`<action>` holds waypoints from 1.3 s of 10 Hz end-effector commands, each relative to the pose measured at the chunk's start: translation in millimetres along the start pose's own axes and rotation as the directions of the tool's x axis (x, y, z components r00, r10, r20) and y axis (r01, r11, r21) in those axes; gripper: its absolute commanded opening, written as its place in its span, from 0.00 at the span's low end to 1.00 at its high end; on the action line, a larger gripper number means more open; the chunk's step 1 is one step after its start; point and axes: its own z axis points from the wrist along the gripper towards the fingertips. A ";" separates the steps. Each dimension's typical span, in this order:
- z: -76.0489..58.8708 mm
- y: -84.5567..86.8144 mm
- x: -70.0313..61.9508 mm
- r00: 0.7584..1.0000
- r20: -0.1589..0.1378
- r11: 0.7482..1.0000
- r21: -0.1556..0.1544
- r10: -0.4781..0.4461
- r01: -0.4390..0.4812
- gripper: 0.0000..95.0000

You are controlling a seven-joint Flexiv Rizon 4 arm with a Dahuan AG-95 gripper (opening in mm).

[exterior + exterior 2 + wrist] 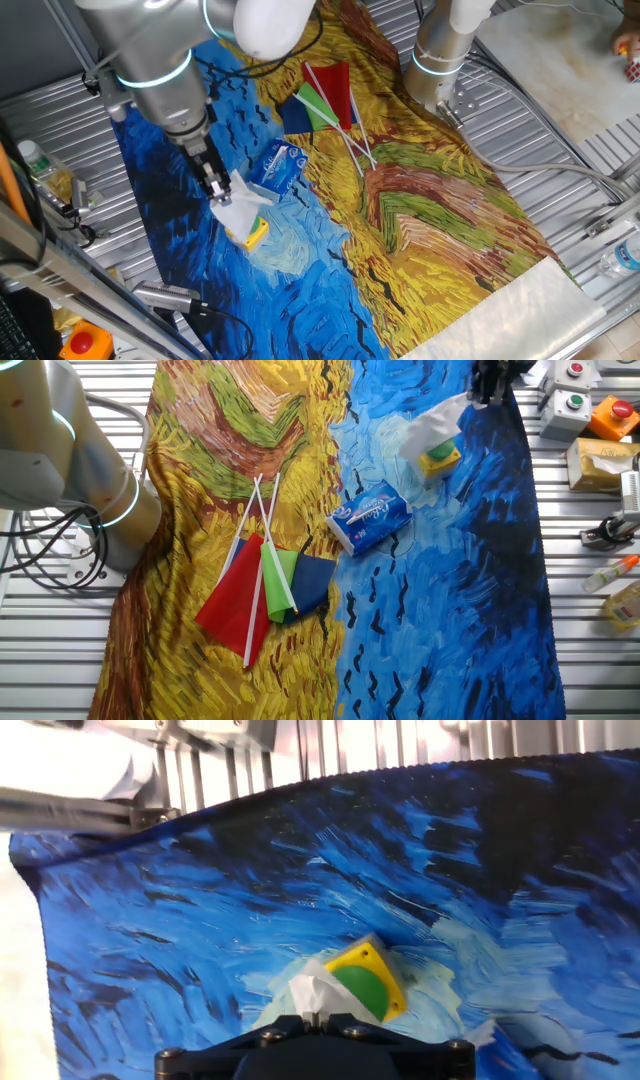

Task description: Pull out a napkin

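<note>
The white creased napkin [238,206] hangs from my gripper [219,191], which is shut on its top edge. The sheet droops over a yellow-and-green block [257,233] on the blue part of the cloth. In the other fixed view the napkin [432,426] hangs below the gripper [487,392], above the block [439,458]. In the hand view the napkin [312,991] shows pinched at the closed jaws [314,1017], with the block [366,982] just beyond. The blue tissue packet [279,166] lies apart to the right, and it also shows in the other fixed view [370,517].
Small flags, red, green and dark blue [325,95] on white sticks, lie on the yellow part of the painted cloth [420,220]. A button box [572,402], packets and bottles [620,572] sit off the cloth. A second arm's base [440,55] stands at the back.
</note>
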 end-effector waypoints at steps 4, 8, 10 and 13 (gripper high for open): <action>27.2 15.1 -1.7 0.998 0.041 0.999 -0.024 0.047 -0.046 0.00; 30.1 17.6 -2.9 0.998 0.041 0.998 -0.026 0.055 -0.054 0.00; 38.3 18.9 -5.1 0.995 0.056 0.996 -0.032 0.082 -0.080 0.00; 40.4 17.1 -5.3 0.997 0.070 0.999 -0.029 0.037 -0.035 0.00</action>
